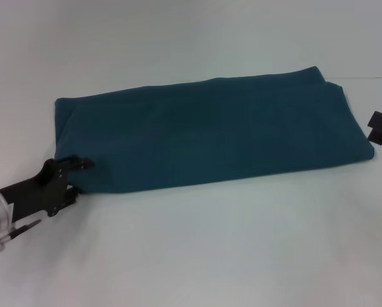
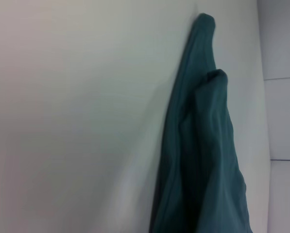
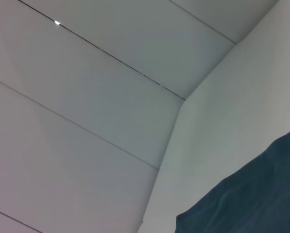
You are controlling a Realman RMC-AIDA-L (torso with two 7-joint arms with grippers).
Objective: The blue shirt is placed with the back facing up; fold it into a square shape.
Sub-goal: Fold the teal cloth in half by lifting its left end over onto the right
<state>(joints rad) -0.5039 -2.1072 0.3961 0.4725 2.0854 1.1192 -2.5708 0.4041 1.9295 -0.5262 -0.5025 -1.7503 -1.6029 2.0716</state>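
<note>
My left gripper (image 1: 82,167) at shirt (image 1: 210,137) near-left corner; grip state unclear. Right gripper (image 1: 381,128) beside far end, unclear too. Risk: catching top layer only, fold skews.

A plain white table (image 1: 197,256) fills the head view from the lower edge up to the top of the frame, its surface smooth and unmarked. In the right wrist view, pale wall panels (image 3: 76,111) take up the upper left and centre of the frame, divided by thin dark seams running diagonally, and one small bright glint sits on a seam near the upper left. At the far right edge of the left wrist view a similar pale panelled surface (image 2: 281,97) shows, possibly the same wall, crossed by two faint lines.
</note>
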